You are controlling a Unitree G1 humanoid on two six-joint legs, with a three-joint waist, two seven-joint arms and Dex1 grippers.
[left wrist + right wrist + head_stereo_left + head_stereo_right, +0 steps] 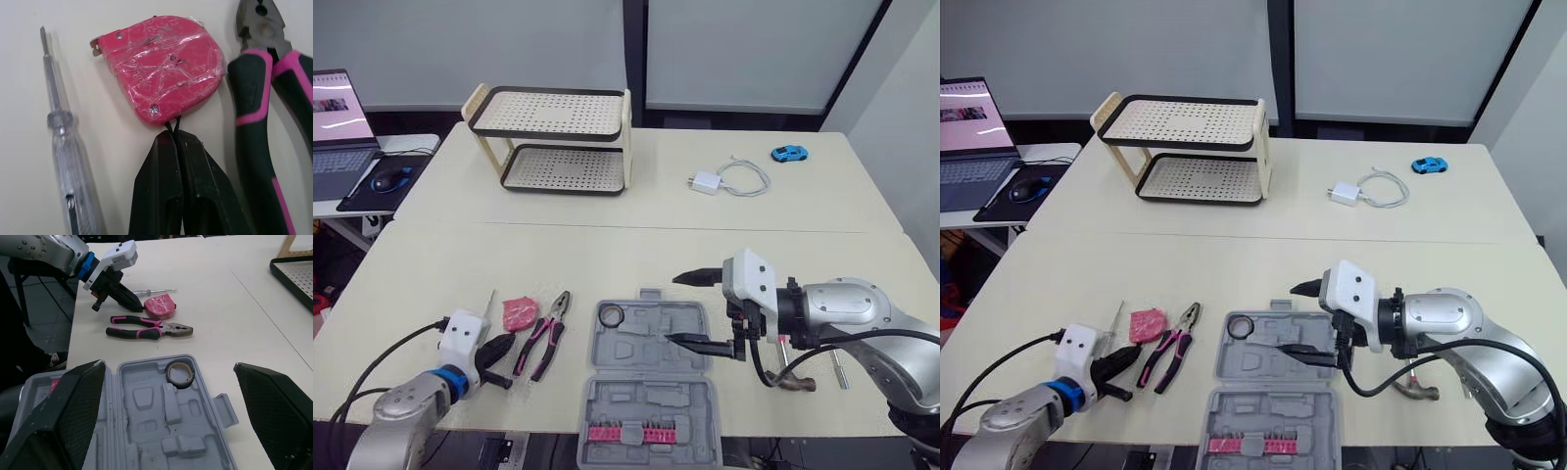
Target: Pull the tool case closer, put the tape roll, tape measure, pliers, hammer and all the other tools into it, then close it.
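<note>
**Case open at the near edge; left jaws at the tape measure, right jaws spread over the tray**

- Tool case: lies open at the near middle of the worktop, both halves flat. Judged already pulled in, so both arms can reach it.
- Right gripper: hovers over the right side of the case's far half, jaws spread wide and holding nothing. Probably waiting there or steadying the case.
- Hammer: near right, partly hidden under the right arm and outside the case.
- Pliers: just left of the case, handles toward the near edge.
- Left gripper: jaws pressed together at the near edge of the tape measure. Its thin black cord runs into the seam between them, so I judge a pinch on the cord, ready to drag or lift.
- Screwdriver: lies left of the tape measure, clear of it.
- Tape roll: sits in the tray's far-left pocket, so that item is done.

Surface and room: pale matte worktop. A two-tier rack stands far left, with a charger and toy car far right. A laptop is on a side desk.
</note>
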